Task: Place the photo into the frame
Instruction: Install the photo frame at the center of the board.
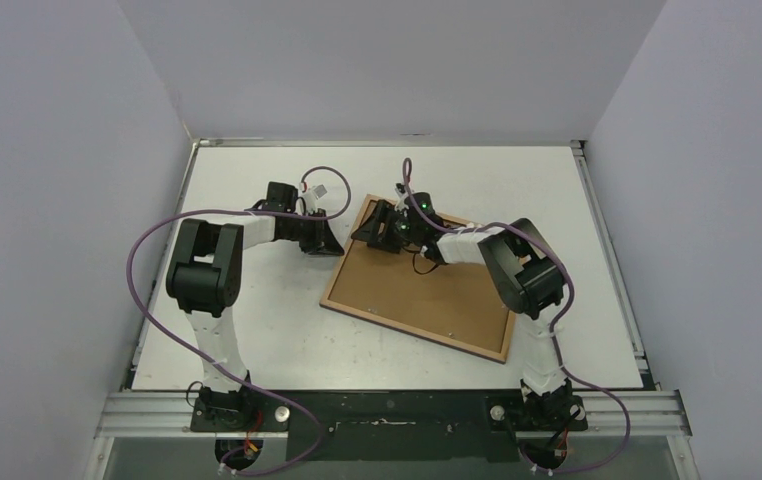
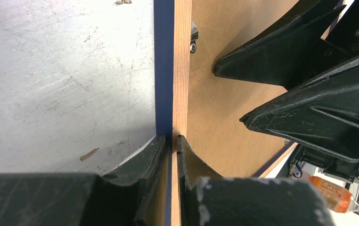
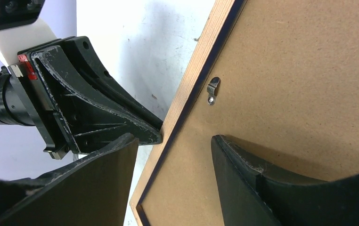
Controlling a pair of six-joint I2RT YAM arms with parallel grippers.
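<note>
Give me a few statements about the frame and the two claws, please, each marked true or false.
1. The left claw is shut on the edge of the frame. True.
2. The right claw is shut as well. False: it is open, with one finger over the backing board and the other near the frame's edge.
3. The frame shows its brown back upward. True.
4. The photo lies in plain sight beside the frame. False: no photo shows in any view.
5. A small metal clip sits on the backing board near the frame's edge. True.
</note>
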